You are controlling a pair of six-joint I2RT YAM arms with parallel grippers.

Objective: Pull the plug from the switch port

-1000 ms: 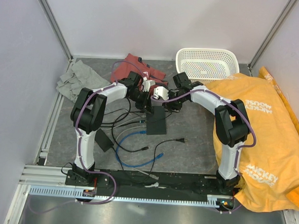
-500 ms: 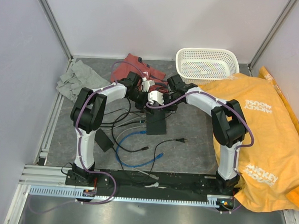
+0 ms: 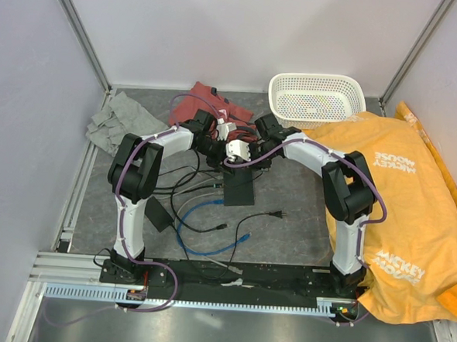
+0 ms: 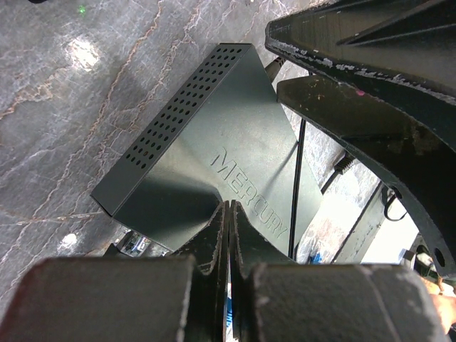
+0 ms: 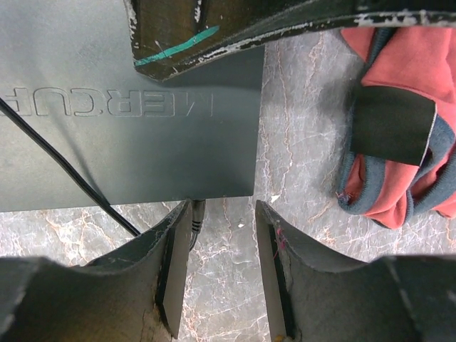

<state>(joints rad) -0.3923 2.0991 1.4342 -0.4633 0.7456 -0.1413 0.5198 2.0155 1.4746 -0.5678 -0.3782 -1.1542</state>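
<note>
Top external view: the switch (image 3: 239, 189), a flat black box, lies on the grey marbled tabletop (image 3: 296, 210) near the middle, between the two arms and a little toward the far side. Both arms bend inward and meet over its far end.

Right wrist view: the lid carries raised lettering. A small black plug (image 5: 199, 211) sits in the box's near edge, and a thin black cable (image 5: 64, 171) crosses the lid and runs off the same edge just beside the plug. The right claw (image 5: 222, 224) stands partly open, with its two fingers on either side of the plug. The plug is just beside one finger, and a clear gap separates it from the other, so nothing is clamped.

Left wrist view: the left claw (image 4: 228, 217) is closed, fingers pressed together with nothing between them. Its tip is over the lid by the lettering. I cannot tell whether it touches the lid. A row of vent holes runs along one side of the box.

Around the box, loose cables curl across the tabletop toward the arm bases, among them a blue cable (image 3: 198, 216). A small black adapter brick (image 3: 158, 213) lies near the left arm. Beyond the arms, a red garment (image 3: 209, 100) is crumpled at the far edge, with a grey-green cloth (image 3: 119, 122) to its left. A white perforated basket (image 3: 316, 99) sits at the far right. A large orange shirt (image 3: 401, 197) with white printed words covers the right side.
</note>
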